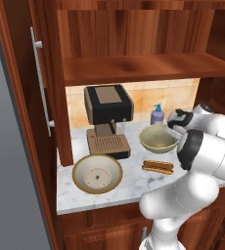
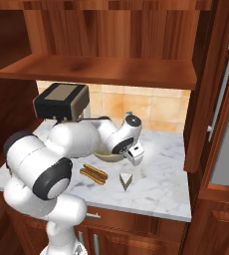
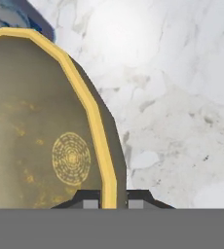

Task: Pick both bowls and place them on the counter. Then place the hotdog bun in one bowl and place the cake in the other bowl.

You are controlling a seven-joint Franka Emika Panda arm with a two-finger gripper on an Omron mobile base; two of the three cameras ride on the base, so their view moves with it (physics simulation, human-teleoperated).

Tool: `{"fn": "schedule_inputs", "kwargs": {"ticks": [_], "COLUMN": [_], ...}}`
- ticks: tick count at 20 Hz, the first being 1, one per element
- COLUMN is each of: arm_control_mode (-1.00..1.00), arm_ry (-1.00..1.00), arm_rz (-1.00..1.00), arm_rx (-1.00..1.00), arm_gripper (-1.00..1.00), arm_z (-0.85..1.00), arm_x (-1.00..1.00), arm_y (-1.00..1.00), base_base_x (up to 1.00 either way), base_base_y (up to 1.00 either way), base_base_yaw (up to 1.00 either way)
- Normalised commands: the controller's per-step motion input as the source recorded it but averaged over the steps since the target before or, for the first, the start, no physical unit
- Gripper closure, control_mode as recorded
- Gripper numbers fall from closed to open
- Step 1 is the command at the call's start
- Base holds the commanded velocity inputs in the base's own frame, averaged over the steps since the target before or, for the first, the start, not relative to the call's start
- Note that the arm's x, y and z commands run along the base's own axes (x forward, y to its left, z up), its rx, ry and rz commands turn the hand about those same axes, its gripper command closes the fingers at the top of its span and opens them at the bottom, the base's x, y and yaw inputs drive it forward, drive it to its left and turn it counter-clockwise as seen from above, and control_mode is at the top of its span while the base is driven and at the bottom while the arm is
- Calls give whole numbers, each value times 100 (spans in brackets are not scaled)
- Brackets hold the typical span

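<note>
Pincer [image 3: 115, 203]: clamped on the pale rim of the olive-tan bowl [image 3: 46, 141], one fingertip inside the rim, one outside, jaws nearly together on the thin wall.
Olive-tan bowl: sits low at the back of the counter [image 1: 134, 183], just ahead of the blue soap bottle [image 1: 157, 115]; whether its base touches the marble I cannot tell.
Key relation: the bowl hangs off one side of the pincer, and the open marble lies off the other side. So a release looks like the next call, then a lift clear of the rim.
Hotdog bun [image 1: 158, 167]: lies on the counter just in front of that bowl, long axis running across the counter edge-wise, near the pincer.
Cake [image 2: 126, 181]: small striped slice, just beside the bun's end, toward the front edge.
Cream-grey bowl [image 1: 97, 174]: already down on the counter, in front of the coffee machine [image 1: 107, 119], well apart from the pincer.
Progress: one bowl placed, second arriving; bun and cake not yet loaded.
Watch-out: a rim pinch can tip the bowl on letting go.
</note>
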Motion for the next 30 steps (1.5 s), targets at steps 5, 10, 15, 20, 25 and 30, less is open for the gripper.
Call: {"fn": "schedule_inputs", "kwargs": {"ticks": [5,10,15,20,25,30], "arm_control_mode": [-100,-100,-100,-100,-100,-100], "arm_ry": [4,3,2,0,-2,-9], "arm_rz": [10,8,6,5,3,5], "arm_rx": [0,0,0,0,0,0], "arm_gripper": [100,100,100,-100,-100,-100], "arm_z": [-22,-21,-12,0,6,21], "arm_x": [27,9,0,0,-6,-18], "arm_y": [-6,-7,-3,0,0,0], "base_base_x": [0,0,0,0,0,0], "base_base_y": [0,0,0,0,0,0], "base_base_yaw": [0,0,0,0,0,0]}}
